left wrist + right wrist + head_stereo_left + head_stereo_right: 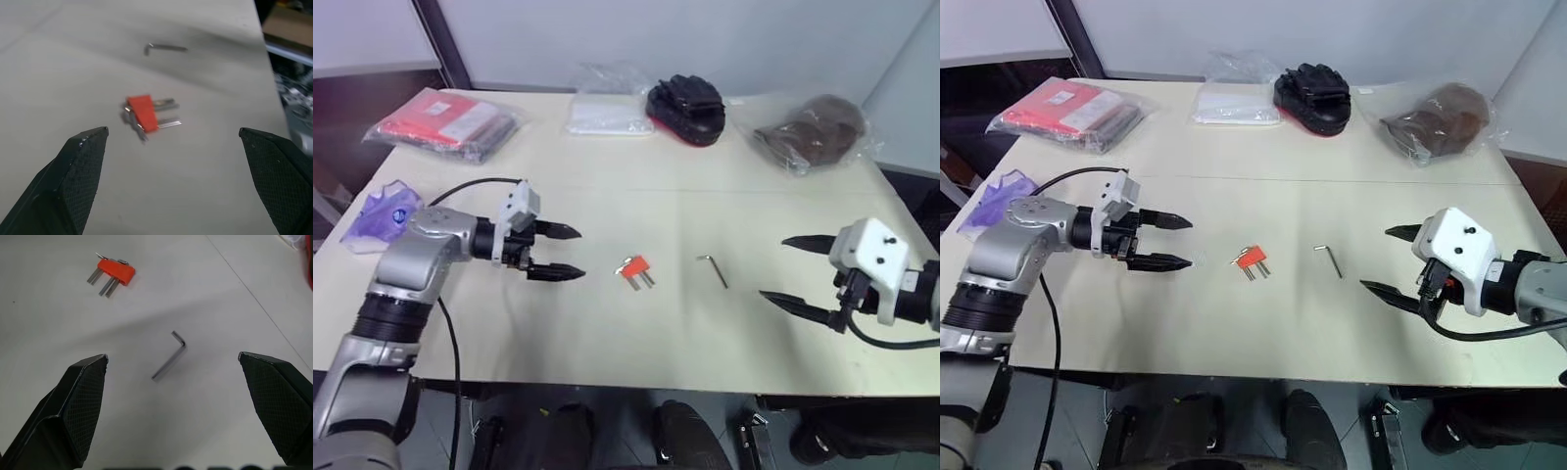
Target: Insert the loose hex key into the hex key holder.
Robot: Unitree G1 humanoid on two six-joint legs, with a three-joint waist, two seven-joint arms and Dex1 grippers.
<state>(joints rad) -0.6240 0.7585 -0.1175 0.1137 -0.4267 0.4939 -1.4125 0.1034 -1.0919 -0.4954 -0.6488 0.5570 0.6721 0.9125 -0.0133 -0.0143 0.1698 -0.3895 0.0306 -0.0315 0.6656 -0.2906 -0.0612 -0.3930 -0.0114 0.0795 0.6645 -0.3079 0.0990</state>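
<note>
- Loose hex key [713, 270] lay flat on the bench [607, 323], near its middle, nothing touching it.
- Hex key holder [633, 269] lay just beside it on the robot's left, apart from it, short keys sticking out toward the robot.
- Right claw [795, 273] was spread wide, empty, held above the bench, tips aimed leftward at the key.
- Left claw [558, 252] was also spread wide, empty, tips aimed rightward at the holder.
- Key relation: the loose key sat between holder and right claw, ahead of the right fingertips; in the right wrist view the key [169, 356] lay between the two fingers [80, 396] but further out.
- Long axis ran roughly front-to-back across the bench, slightly slanted, short bent end at the far end.
- Right arm looked nearer the key; left arm nearer the holder [143, 113].
- Judgement: no grasp begun yet; likely right picks the key, left steadies the holder.
- Thin rod flat on the bench, likely tricky to pinch.
</note>
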